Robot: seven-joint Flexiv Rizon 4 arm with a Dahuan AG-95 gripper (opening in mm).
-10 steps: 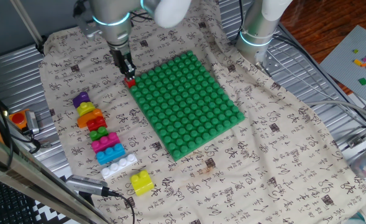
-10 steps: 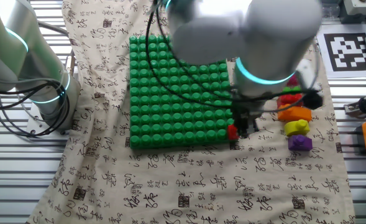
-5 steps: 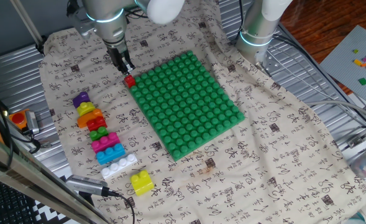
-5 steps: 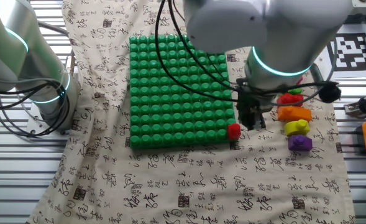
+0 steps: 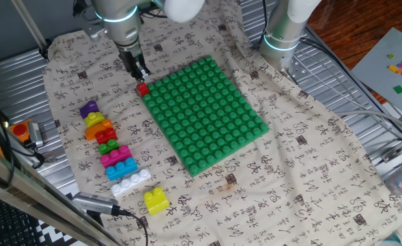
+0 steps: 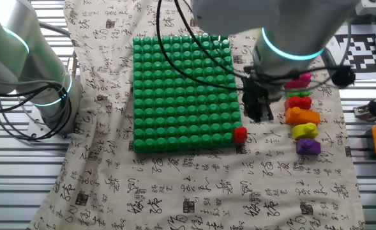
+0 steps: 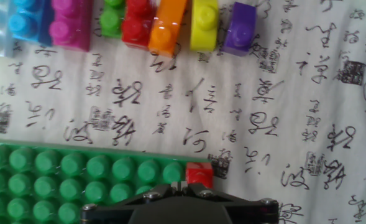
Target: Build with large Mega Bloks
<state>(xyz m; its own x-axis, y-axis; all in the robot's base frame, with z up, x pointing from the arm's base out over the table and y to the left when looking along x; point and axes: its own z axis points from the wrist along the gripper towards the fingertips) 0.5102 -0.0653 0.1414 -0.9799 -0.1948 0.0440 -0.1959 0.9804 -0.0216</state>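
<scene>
Red brick (image 5: 142, 89) seated on the corner of the green baseplate (image 5: 207, 113), studs up.
It looks squarish, no clear long axis; the gripper (image 5: 140, 72) hangs just above it, empty, whether wide or narrow I cannot tell; the other bricks (image 5: 108, 143) lie in a row on the bench cloth (image 5: 296, 164), well apart.

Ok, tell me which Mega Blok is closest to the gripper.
The small red brick on the baseplate's corner, just below the gripper; the others sit in a row apart.
</scene>
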